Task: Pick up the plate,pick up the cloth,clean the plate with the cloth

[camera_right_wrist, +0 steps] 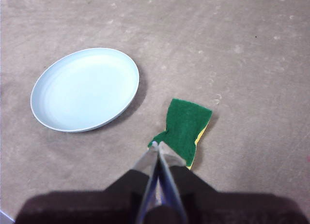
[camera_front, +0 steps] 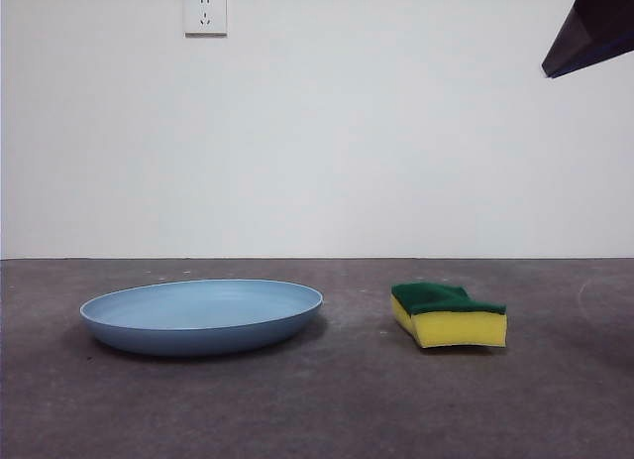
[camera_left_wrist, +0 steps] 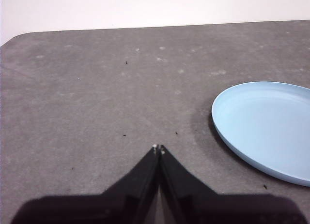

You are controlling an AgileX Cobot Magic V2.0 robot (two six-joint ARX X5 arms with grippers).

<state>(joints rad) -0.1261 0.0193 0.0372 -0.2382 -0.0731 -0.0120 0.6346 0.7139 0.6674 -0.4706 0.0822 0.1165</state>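
Blue plate [camera_front: 202, 316] lies at nine o'clock; take its stiff, slick rim. Your sponge-like cloth [camera_front: 451, 315] squashes. Both grippers [camera_left_wrist: 158, 148] [camera_right_wrist: 156, 144] hang clenched, empty.

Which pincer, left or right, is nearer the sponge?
Right. The right pincer hangs above the sponge, jaws shut. The left pincer, also shut, is beyond the plate, with no sponge in its view.
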